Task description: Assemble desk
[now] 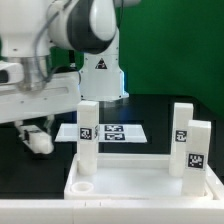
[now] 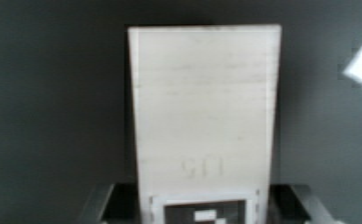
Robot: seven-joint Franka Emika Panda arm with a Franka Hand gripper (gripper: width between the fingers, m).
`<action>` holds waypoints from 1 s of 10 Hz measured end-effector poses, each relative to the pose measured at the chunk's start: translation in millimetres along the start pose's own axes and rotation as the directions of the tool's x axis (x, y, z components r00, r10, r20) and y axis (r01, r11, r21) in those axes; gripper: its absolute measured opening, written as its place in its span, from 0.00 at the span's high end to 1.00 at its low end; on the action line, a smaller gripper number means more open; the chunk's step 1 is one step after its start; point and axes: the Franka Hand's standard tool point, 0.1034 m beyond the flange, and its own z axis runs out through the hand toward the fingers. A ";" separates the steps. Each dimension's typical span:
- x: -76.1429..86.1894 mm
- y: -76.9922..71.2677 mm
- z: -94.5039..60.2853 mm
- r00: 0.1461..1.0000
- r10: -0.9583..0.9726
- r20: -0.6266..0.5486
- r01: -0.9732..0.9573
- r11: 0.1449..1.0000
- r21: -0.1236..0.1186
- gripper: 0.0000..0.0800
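- The gripper [image 1: 38,140] sits low over the black table [image 1: 150,105], its jaws around a white leg block [image 2: 201,110]; whether they are pinching it, I cannot tell.
- The desk top [image 1: 140,180] lies near the gripper, toward the exterior view's right, with three legs upright in its corners.
- The marker board [image 1: 112,132] lies beyond it.

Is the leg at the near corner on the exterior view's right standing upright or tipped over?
Upright. That leg stands straight on the desk top, its tag facing the camera.
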 end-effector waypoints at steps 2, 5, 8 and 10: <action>-15.9 12.2 -0.7 0.995 -0.099 0.018 0.099 0.995 -0.015 0.65; -10.7 8.1 -2.6 0.922 -0.384 0.047 0.384 0.923 -0.004 0.65; -8.8 0.8 -5.0 0.716 -0.695 0.075 0.695 0.719 0.023 0.65; -11.0 3.3 -4.9 0.644 -0.760 0.087 0.761 0.648 0.035 0.65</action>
